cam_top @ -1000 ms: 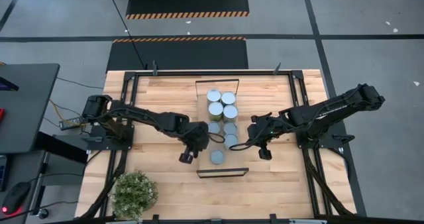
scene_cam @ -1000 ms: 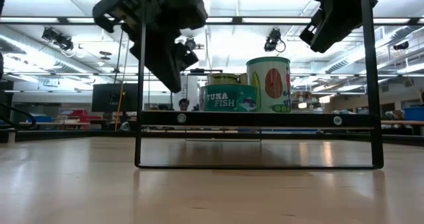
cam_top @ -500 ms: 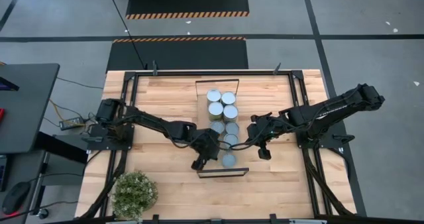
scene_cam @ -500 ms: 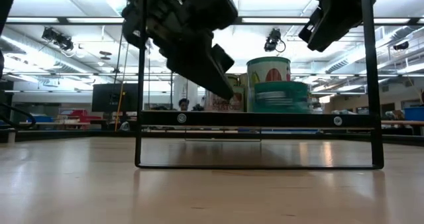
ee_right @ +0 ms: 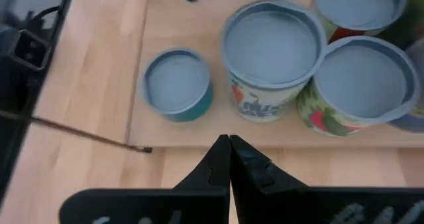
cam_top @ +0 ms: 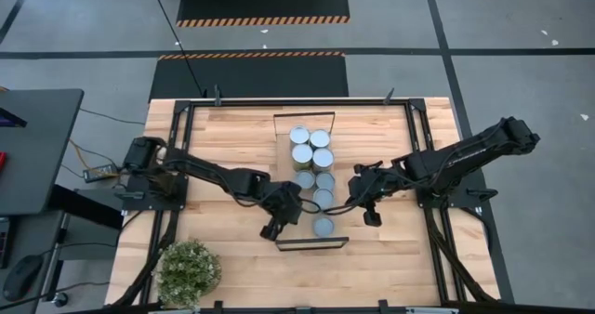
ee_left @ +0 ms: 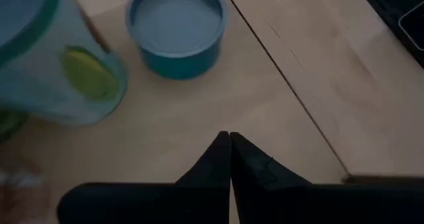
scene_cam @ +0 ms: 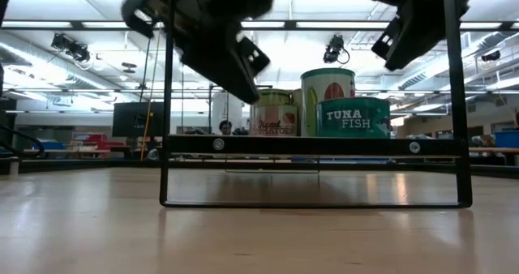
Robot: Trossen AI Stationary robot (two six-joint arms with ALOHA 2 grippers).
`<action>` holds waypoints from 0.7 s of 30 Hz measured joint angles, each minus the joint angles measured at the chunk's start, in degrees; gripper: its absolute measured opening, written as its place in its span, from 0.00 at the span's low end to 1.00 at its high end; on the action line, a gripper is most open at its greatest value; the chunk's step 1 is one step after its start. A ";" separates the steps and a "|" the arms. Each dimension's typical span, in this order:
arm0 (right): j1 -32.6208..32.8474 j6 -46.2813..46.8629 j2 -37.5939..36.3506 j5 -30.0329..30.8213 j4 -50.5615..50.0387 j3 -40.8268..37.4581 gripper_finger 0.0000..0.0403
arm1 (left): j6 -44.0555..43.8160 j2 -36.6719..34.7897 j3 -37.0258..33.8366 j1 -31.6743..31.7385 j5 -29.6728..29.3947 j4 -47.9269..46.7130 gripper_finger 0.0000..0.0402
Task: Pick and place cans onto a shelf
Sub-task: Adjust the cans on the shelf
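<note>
- Plant (cam_top: 189, 271): stands at the table's near left corner, well apart from the shelf.
- Left gripper (cam_top: 270, 230): positioned over the left part of the shelf, near its front end. Fingers (ee_left: 225, 159) pressed together, empty. In the low view it hangs above shelf level, left of the cans.
- Shelf (cam_top: 284, 128): long light-wood board running front to back across the middle of the table (cam_top: 232, 128), a black frame (scene_cam: 308, 203) at each short end.
- Cans (cam_top: 312, 147): eight, all on the shelf, arranged in two rows; the frontmost is a low teal can (cam_top: 323, 227) labelled "TUNA FISH" (scene_cam: 353, 117), standing alone near the front frame.
- Right gripper (cam_top: 370, 216): positioned just beside the shelf's right edge, level with the front cans. Fingers (ee_right: 228, 159) pressed together, empty, raised above the tabletop.
</note>
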 joint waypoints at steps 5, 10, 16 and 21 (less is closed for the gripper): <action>-0.78 0.27 0.00 7.15 9.51 -7.23 0.01 | -0.15 -3.85 0.00 -0.51 -7.46 -5.72 0.02; -4.54 0.68 0.02 12.58 14.73 -12.10 0.01 | -1.68 -4.40 0.00 -0.46 -9.60 -6.85 0.02; -8.92 -1.93 0.70 10.92 22.19 -14.80 0.01 | -3.47 -4.40 0.00 -0.70 -9.56 -5.83 0.02; -11.53 -4.68 2.27 6.81 28.07 -15.12 0.01 | -3.44 -4.39 0.00 -0.42 -9.68 -4.52 0.02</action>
